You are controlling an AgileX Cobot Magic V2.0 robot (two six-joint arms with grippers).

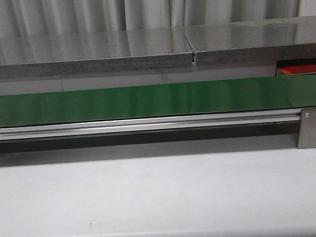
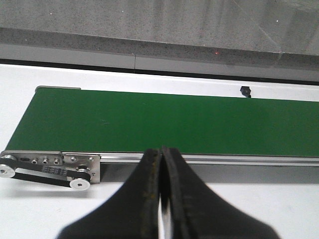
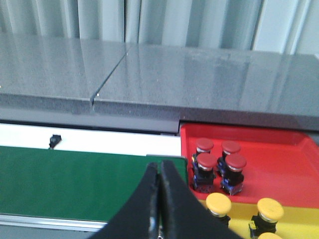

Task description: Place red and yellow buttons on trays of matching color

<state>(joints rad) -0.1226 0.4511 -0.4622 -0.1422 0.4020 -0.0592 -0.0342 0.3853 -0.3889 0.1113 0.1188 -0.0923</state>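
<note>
With both my left gripper and right gripper closed and empty over a bare green belt, I'm between picks; four red buttons already sit in the red tray just beyond my right fingertips, yellow buttons on the yellow tray beside it, so I'd judge my next move is opening up for whatever arrives.

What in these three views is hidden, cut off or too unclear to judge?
- Yellow tray: right wrist view's edge cuts it off; the right pincer hides its near corner.
- Yellow buttons: three show; whether more exist cannot be told.
- Red tray: front view shows only a sliver behind the green belt.
- Small black item beyond the belt: too small to identify.
- Left pincer: closed; the arms are absent from the front view.
</note>
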